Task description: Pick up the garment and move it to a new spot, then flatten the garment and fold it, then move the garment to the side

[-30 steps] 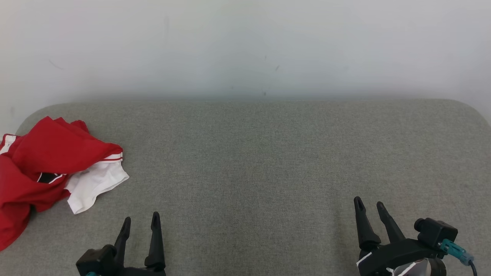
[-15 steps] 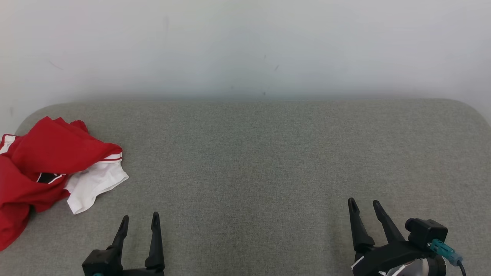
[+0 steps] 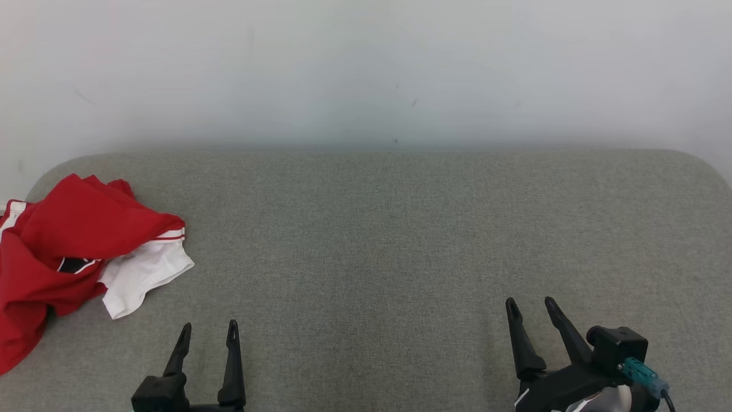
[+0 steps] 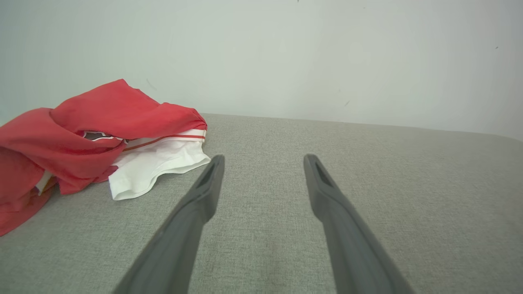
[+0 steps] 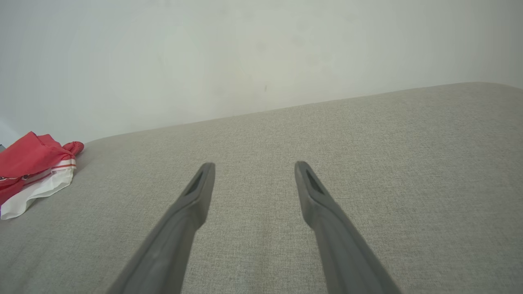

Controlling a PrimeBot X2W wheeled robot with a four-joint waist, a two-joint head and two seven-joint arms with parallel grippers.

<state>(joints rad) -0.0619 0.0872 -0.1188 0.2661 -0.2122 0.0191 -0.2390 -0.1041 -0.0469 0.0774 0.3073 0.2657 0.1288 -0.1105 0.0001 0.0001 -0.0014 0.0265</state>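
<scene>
At the worktop's (image 3: 400, 229) left edge the garment (image 3: 63, 234) is lying bunched; left gripper (image 3: 209, 326), right gripper (image 3: 530, 301) gaping, fingers (image 3: 231, 366) empty. I'd pinch a raised fold.

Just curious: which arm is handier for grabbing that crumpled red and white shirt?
Probably the left. The left pincer, open, sits near the shirt, bunched at the left end of the grey surface. The right pincer, also open, is far across on the other side.

My left gripper (image 3: 209, 325) sits low on my left, jaws wide apart, pointing forward. My right gripper (image 3: 530, 301) is low on my right, equally wide, angled slightly left.
</scene>
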